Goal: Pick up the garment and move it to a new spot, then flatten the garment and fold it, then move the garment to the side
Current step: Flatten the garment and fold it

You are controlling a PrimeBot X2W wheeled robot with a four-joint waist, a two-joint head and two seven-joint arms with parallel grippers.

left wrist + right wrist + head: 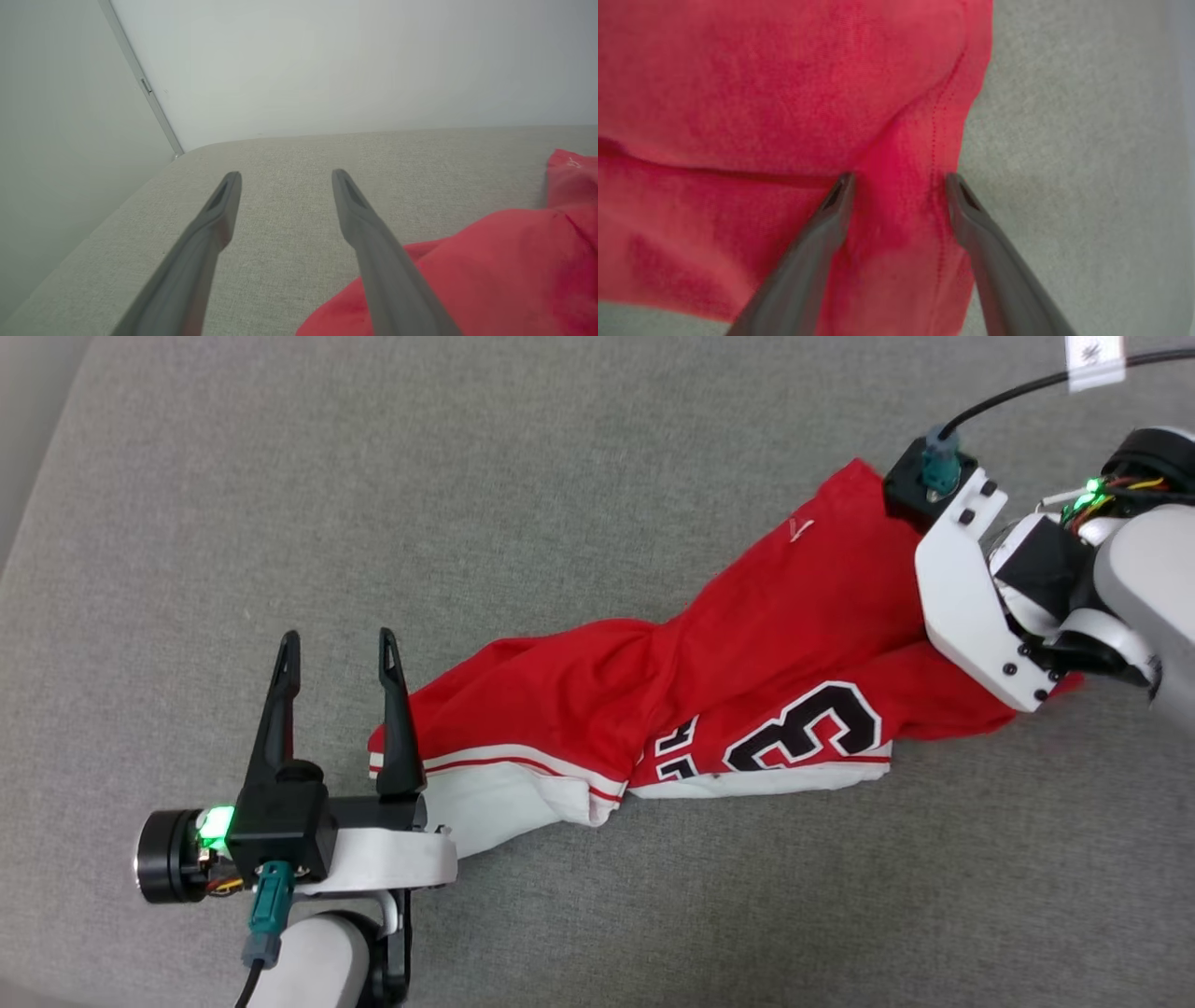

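Red garment [747, 653] bunched | number [803, 733] half-folded away | end beneath right tool [899, 184]

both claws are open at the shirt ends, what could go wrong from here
1. The right claw straddles a bunched fold of the garment; closing may pinch several layers, so it likely lifts crumpled.
2. The left claw stands beside the white sleeve with mostly bare grey surface between its fingers; closing there may miss the cloth.
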